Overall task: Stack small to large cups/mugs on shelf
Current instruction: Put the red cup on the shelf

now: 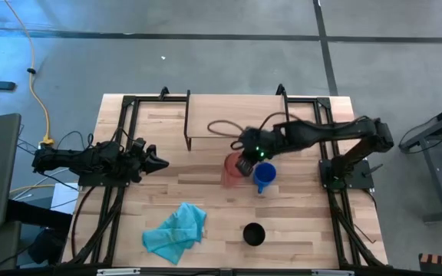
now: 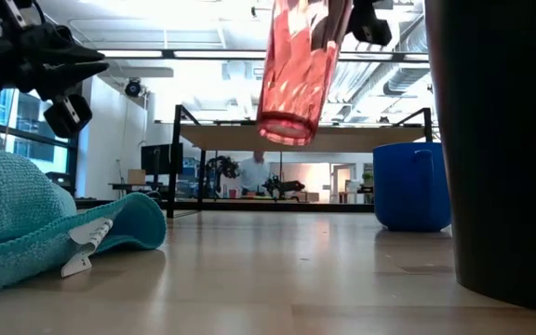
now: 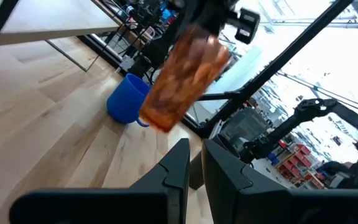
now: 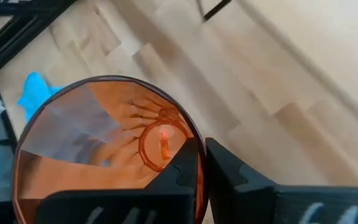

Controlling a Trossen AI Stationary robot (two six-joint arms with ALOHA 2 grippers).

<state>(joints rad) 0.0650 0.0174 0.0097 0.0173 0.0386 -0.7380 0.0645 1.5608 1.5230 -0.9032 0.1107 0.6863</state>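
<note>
My right gripper (image 1: 244, 163) reaches in from the right and is shut on the translucent red-orange tumbler (image 1: 230, 170), which is in the air (image 2: 296, 70) in front of the shelf (image 1: 232, 115). The blue mug (image 1: 264, 176) stands on its base on the table just right of the tumbler. Nearer the front edge, the black cup (image 1: 253, 234) stands upright. My left gripper (image 1: 156, 162) waits shut above the table's left side, touching nothing. The shelf's wooden board (image 2: 370, 138) rests on thin black legs. My right gripper (image 4: 202, 149) holds the tumbler by its rim (image 4: 191, 134), on the side nearest the wrist. One finger is inside the mouth and the other finger (image 4: 229, 165) is outside the wall. The fingers come from above. The tumbler hangs below them, lifted clear, mouth up and slightly tilted (image 2: 282, 126).
A crumpled teal cloth (image 1: 176, 232) lies near the front left of the table. Black frame rails (image 1: 121, 138) run along both table sides. Bare tabletop lies between the cloth, the black cup and the shelf.
</note>
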